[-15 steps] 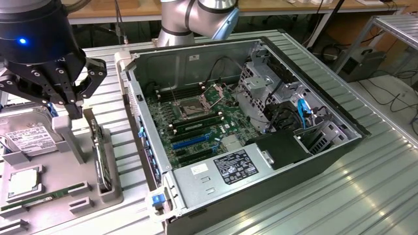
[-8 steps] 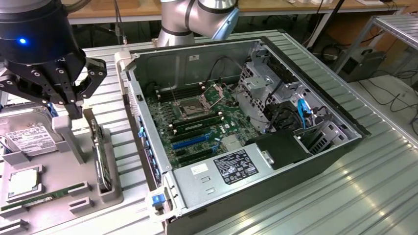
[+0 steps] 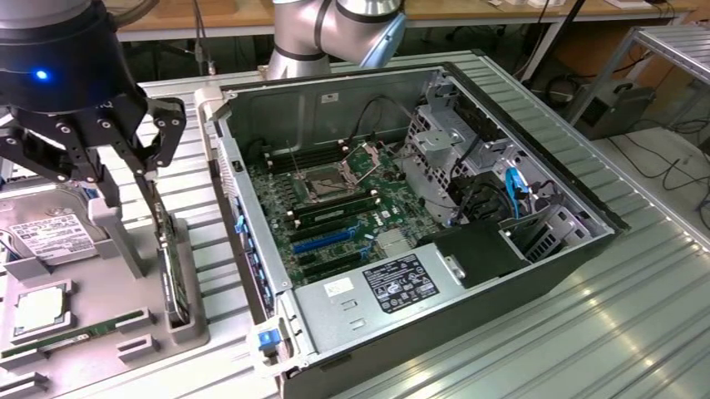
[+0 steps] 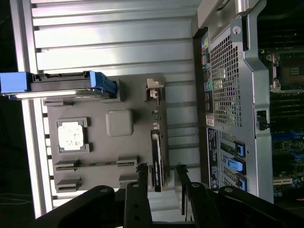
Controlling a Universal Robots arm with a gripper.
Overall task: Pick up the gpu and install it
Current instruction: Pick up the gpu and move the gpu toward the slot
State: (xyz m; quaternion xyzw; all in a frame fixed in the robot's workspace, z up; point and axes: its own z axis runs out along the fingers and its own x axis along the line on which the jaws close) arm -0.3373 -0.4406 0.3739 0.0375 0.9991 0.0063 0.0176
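The gpu (image 3: 169,264) stands on edge in a slot of the grey holder tray (image 3: 189,332), a thin dark card with its silver bracket at one end. In the wrist view the gpu (image 4: 157,147) appears edge-on as a narrow dark strip. My gripper (image 3: 120,184) hangs directly above it, open. Its two black fingers (image 4: 142,176) straddle the card's end, one on each side, with a gap to the card on both. Seen from the wrist, my gripper (image 4: 161,169) holds nothing.
The open computer case (image 3: 554,249) lies to the exterior view's right of the tray, with its motherboard (image 3: 332,195) and blue slots (image 3: 324,241) exposed. The tray also carries a hard drive (image 3: 46,237), a processor (image 3: 39,307) and a green memory stick (image 3: 76,334).
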